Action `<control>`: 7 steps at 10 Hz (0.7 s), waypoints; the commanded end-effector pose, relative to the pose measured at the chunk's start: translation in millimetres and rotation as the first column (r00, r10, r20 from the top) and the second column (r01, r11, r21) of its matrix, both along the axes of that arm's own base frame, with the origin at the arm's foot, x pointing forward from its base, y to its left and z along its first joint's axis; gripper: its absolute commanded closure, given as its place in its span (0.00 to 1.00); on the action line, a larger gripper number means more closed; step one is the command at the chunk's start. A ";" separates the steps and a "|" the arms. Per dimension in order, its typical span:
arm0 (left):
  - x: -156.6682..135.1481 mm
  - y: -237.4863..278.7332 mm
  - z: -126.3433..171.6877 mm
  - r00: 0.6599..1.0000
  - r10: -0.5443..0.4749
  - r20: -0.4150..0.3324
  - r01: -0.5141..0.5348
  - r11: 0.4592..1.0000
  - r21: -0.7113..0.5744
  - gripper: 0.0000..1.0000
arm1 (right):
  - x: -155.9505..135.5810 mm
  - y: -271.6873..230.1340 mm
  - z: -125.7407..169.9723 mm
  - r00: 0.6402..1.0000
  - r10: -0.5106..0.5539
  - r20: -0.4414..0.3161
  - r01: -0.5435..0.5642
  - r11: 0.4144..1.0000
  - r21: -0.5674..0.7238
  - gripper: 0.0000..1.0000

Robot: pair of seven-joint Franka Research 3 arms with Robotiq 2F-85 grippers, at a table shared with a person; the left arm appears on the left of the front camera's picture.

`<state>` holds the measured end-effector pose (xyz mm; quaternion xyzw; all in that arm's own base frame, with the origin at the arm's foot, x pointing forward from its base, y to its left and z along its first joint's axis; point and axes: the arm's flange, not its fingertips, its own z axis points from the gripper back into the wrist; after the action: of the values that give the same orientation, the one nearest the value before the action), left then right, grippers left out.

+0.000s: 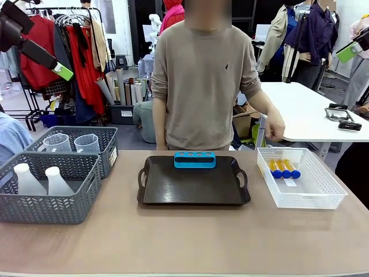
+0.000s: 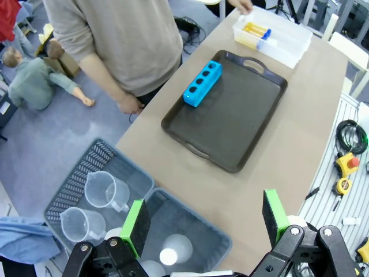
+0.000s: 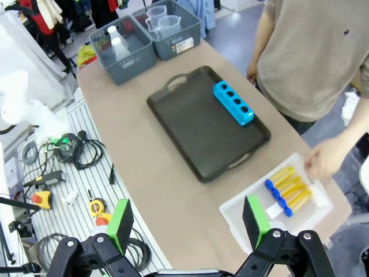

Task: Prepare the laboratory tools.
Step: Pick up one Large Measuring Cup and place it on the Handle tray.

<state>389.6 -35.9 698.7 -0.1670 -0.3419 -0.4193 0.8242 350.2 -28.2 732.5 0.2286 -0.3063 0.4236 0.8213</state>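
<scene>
Two clear measuring jugs (image 1: 72, 142) (image 2: 106, 189) stand in the far grey basket (image 1: 109, 151). Two whitish conical flasks (image 1: 41, 180) (image 2: 173, 251) stand in the near grey basket (image 1: 52, 210). Several orange-yellow tubes with blue caps (image 1: 283, 168) (image 3: 288, 187) lie in the white mesh basket (image 1: 323, 193). My left gripper (image 1: 60, 70) (image 2: 206, 219) hangs open high above the grey baskets, holding nothing. My right gripper (image 1: 349, 52) (image 3: 188, 222) hangs open high at the table's right, holding nothing.
A black tray (image 1: 193, 190) (image 3: 196, 133) lies mid-table with a blue tube rack (image 1: 195, 159) (image 2: 203, 84) at its far edge. A person stands at the far side, one hand (image 1: 274, 124) (image 3: 326, 158) by the white basket. Cables and tools (image 3: 69, 156) lie on a side bench.
</scene>
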 end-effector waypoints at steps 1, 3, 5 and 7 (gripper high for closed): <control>-2.5 1.6 -1.2 1.000 -0.006 0.002 0.006 1.000 -0.001 0.00 | 0.2 2.6 3.0 1.000 0.001 -0.007 0.000 1.000 0.028 0.00; -2.5 1.6 -1.2 1.000 -0.006 0.002 0.006 1.000 -0.001 0.00 | 0.2 2.6 3.0 1.000 0.001 -0.007 0.000 1.000 0.028 0.00; 14.8 2.3 -7.0 0.992 0.126 0.009 -0.126 0.984 0.128 0.00 | 0.2 2.6 3.0 1.000 0.001 -0.007 0.000 1.000 0.028 0.00; 33.5 13.4 -17.4 0.977 0.208 0.047 -0.213 0.938 0.273 0.00 | 0.2 2.6 3.0 1.000 0.001 -0.007 0.000 1.000 0.028 0.00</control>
<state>419.5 -20.4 681.4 -0.0543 -0.3250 -0.3938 0.8581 350.4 -28.1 732.3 0.2287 -0.3057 0.4237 0.8214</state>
